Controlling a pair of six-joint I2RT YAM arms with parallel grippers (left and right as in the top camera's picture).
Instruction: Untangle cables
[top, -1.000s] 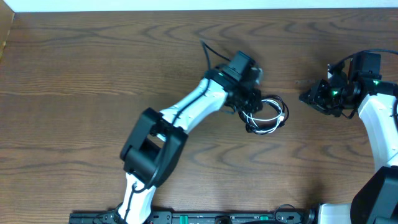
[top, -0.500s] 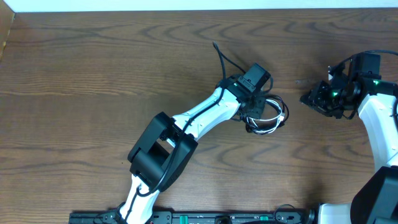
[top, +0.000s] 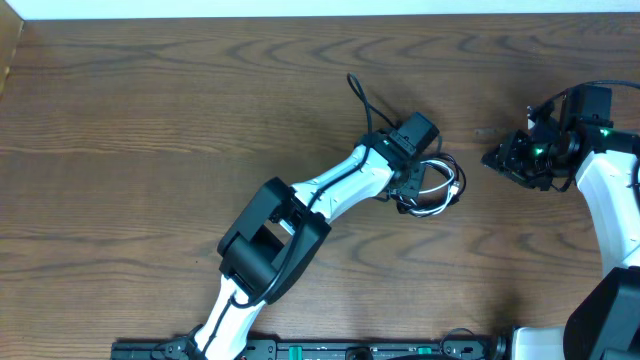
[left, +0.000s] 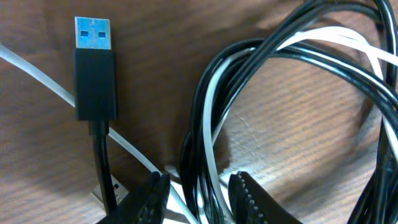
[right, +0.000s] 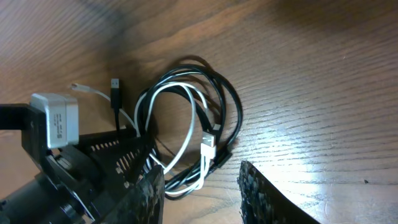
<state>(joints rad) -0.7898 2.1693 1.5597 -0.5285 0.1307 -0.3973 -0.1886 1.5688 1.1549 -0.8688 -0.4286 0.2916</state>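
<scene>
A black cable (right: 233, 112) and a white cable (left: 329, 36) lie coiled together in one tangled loop on the brown wooden tabletop (top: 150, 120). The loop is right of centre, about midway between the near and far edges.

Your left end effector (left: 199, 202) is low over the loop's left side. Its fingers are apart, with black and white strands running between them. You cannot tell whether the pads touch the strands. Just beside it, the black cable's USB plug (left: 94, 68), with its blue tongue, lies flat outside the loop.

Your right end effector (right: 199, 199) is near the right edge, well apart from the cables and facing them. Its fingers are partly open with only bare wood between them.
</scene>
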